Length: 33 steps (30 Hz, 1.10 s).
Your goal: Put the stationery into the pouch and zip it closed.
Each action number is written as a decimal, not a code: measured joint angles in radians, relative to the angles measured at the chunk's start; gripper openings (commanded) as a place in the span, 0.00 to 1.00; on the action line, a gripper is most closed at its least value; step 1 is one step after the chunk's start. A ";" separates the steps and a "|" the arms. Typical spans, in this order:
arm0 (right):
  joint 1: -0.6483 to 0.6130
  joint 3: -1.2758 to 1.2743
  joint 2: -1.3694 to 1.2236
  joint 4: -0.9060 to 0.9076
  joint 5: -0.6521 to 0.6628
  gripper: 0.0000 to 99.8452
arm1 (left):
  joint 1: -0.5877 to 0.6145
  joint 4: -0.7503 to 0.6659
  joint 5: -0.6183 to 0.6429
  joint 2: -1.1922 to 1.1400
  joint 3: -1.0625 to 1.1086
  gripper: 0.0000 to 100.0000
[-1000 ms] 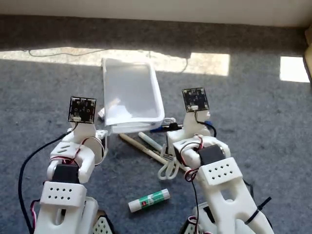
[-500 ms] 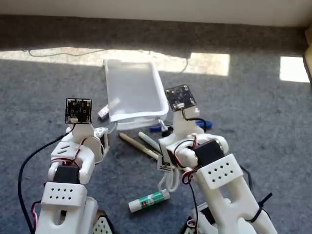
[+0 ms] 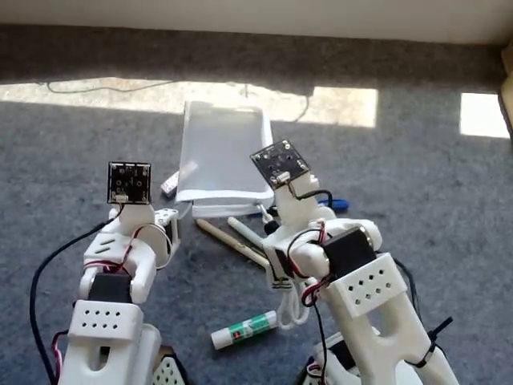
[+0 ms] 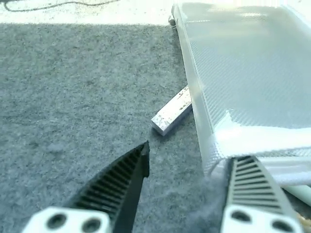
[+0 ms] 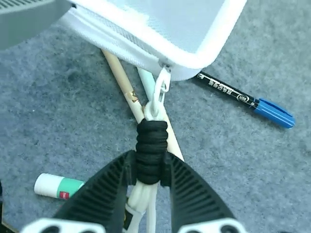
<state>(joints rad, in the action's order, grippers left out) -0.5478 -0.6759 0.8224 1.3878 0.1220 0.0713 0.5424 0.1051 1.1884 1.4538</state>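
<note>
Nothing looks packed yet. Nearest, at lower centre of the high view, the glue stick [image 3: 245,329] lies on the carpet [image 3: 433,184]. Beyond it, the pencil [image 3: 223,237] and white pen [image 3: 244,231] lie under the right gripper [image 5: 150,162], whose jaws pinch the black cord pull [image 5: 151,141] of the pouch [image 3: 224,148]. The blue marker [image 5: 243,98] and a small eraser [image 4: 171,110] lie just beside the pouch, outside it. The left gripper [image 4: 191,156] hangs at the pouch's near corner, jaws spread. The translucent pouch, upper centre, appears empty, so filling and zipping remain.

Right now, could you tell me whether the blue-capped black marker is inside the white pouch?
Outside: the blue-capped black marker lies on the grey carpet beside the translucent white pouch.
</note>
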 measured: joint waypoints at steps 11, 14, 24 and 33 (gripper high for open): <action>-0.095 0.000 0.258 0.037 0.002 0.01 | 0.002 -0.163 0.000 0.002 0.066 0.10; -0.097 0.000 0.299 0.037 0.005 0.01 | 0.000 -0.164 -0.015 0.002 0.066 0.02; -0.100 0.000 0.285 0.037 0.006 0.12 | -0.003 0.167 -0.068 0.002 -0.140 0.01; 0.006 -0.049 0.278 -0.017 0.006 0.16 | 0.017 0.304 -0.069 0.002 -0.241 0.01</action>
<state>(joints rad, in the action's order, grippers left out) -0.5416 -0.7250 1.1001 1.3709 0.1281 0.0882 0.8462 0.0361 1.1899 1.2129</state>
